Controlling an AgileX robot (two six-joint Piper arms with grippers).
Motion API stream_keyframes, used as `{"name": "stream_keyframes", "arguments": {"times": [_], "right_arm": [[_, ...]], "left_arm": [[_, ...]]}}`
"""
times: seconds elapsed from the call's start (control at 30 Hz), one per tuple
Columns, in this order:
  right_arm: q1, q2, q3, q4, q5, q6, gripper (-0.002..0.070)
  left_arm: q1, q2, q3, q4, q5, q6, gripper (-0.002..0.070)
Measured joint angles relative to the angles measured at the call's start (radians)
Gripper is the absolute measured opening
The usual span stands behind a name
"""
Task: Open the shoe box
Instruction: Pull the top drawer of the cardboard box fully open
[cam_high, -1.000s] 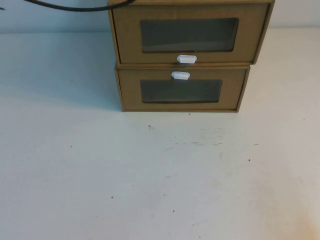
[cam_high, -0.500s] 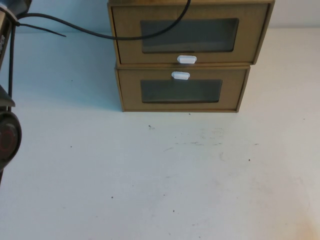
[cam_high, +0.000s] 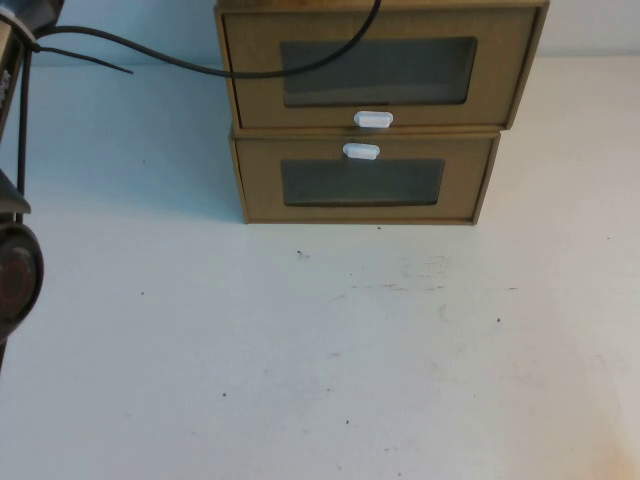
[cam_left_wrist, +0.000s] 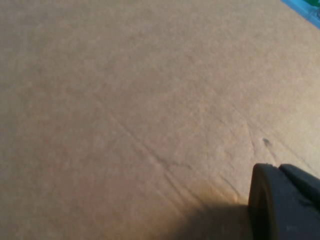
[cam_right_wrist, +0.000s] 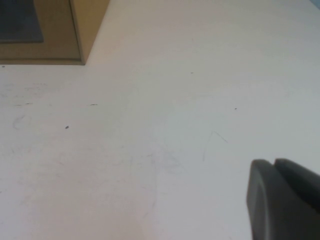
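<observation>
Two brown cardboard shoe boxes are stacked at the back of the table, both closed. The upper box (cam_high: 380, 70) and the lower box (cam_high: 362, 182) each have a dark window and a small white handle (cam_high: 373, 119) (cam_high: 361, 151). The left gripper (cam_left_wrist: 280, 172) is shut and empty, close over a plain cardboard surface (cam_left_wrist: 125, 100); in the high view only the left arm's body (cam_high: 15, 270) shows, at the left edge. The right gripper (cam_right_wrist: 275, 167) is shut and empty, over bare white table to the right of the lower box's corner (cam_right_wrist: 87, 30), and is out of the high view.
A black cable (cam_high: 200, 65) hangs from the left arm across the upper box's front. The white table (cam_high: 330, 350) stretches in front of the boxes with small dark specks. A blue strip (cam_left_wrist: 307, 7) shows past the cardboard's edge.
The left arm's body has come into the high view at the left edge, and its cable has shifted across the upper box. The boxes have not moved.
</observation>
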Motion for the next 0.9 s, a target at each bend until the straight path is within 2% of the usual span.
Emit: {"name": "stream_keyframes", "arguments": {"times": [0.4,0.47,0.6,0.7,0.9], "right_arm": [[0.0,0.0,0.0,0.008,-0.032,0.0,-0.0014],[0.0,0.0,0.0,0.093,-0.083,0.0,-0.0014],[0.0,0.0,0.0,0.405,-0.186,0.0,-0.0014],[0.0,0.0,0.0,0.567,-0.256,0.0,-0.0014],[0.0,0.0,0.0,0.747,-0.351,0.0,-0.0014]], "left_arm": [[0.0,0.0,0.0,0.0,0.0,-0.022,-0.0004],[0.0,0.0,0.0,-0.002,0.0,-0.026,-0.0004],[0.0,0.0,0.0,-0.002,0.0,-0.049,-0.0004],[0.0,0.0,0.0,-0.002,0.0,-0.063,-0.0004],[0.0,0.0,0.0,-0.002,0.0,-0.078,-0.0004]]}}
